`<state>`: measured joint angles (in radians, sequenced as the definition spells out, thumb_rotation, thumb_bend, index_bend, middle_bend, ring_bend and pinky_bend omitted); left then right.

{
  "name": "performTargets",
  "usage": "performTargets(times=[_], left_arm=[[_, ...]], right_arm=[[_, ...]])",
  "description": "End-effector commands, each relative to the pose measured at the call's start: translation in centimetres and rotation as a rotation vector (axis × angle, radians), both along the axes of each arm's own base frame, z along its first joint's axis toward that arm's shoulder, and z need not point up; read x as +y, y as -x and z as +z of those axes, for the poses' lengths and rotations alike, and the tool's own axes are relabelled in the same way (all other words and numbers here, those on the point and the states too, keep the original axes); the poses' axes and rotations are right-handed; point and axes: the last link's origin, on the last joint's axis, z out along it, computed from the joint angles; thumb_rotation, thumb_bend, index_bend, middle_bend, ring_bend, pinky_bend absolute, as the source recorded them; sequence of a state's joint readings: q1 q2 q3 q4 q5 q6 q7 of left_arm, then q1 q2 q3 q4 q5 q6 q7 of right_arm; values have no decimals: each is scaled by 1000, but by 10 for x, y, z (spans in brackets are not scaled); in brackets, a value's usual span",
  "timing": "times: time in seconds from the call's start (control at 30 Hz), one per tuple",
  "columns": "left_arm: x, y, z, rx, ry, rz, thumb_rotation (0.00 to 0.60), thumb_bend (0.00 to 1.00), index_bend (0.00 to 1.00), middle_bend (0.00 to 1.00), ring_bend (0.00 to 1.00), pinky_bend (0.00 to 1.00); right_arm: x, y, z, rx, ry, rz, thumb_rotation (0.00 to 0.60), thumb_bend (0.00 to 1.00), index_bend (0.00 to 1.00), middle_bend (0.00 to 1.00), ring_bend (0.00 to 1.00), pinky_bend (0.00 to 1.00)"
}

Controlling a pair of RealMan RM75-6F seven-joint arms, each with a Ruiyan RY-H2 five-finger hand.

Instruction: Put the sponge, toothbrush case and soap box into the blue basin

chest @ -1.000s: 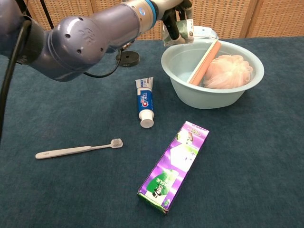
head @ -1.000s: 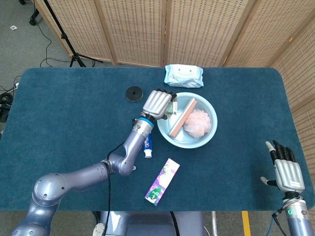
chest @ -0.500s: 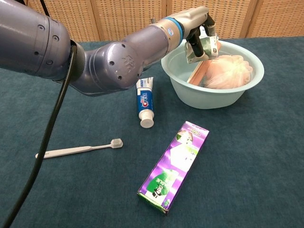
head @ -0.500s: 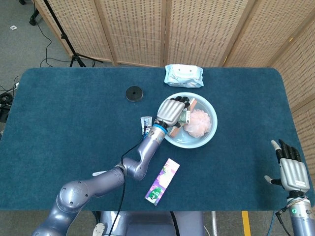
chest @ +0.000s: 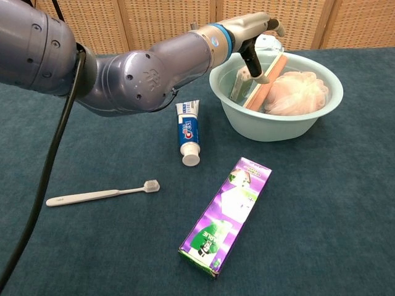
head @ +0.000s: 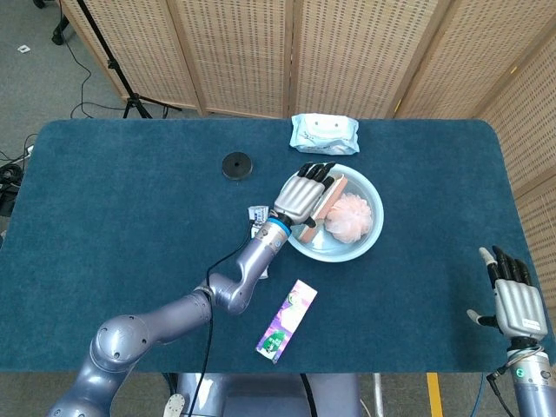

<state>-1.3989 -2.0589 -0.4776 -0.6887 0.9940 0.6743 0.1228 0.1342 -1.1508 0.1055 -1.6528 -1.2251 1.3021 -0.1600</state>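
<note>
Blue carpet-like cloth covers the table [head: 130,200], and the pale blue basin [chest: 276,126] stands toward its far right side. Inside the basin lie the pink sponge [chest: 295,91], a puffy mesh ball on the right half, and the orange toothbrush case [chest: 266,80], leaning slantwise with its upper end on the far rim. Just left of the case, the soap box [chest: 240,83] stands on edge against the basin's inner wall, partly hidden behind the fingers.

The left hand [chest: 254,38] hovers over the basin's left rim with its fingers spread and nothing between them; it looks released, the box no longer in its grasp. The right hand [head: 512,300] rests open near the table's right front corner, well apart from everything.

Judging from how things lie, all three items are in the basin, so the task appears essentially complete; what remains is only for the left arm to draw clear without knocking the box or the rim.

Outside the basin lie a toothpaste tube [chest: 189,134], a toothbrush [chest: 102,193], a purple carton [chest: 227,213], a wet-wipes pack [head: 323,133] and a black disc [head: 235,165], none of them part of the task.
</note>
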Motion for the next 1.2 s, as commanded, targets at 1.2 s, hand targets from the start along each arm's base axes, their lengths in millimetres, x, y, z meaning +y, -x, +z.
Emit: performTargets(times=[1.2], left_arm=[[-76,273,216,346,-47,289,600,218,0,0,0,0]], right_arm=[[15,-38,-21,62,-53,142,600,105,0,0,0,19]])
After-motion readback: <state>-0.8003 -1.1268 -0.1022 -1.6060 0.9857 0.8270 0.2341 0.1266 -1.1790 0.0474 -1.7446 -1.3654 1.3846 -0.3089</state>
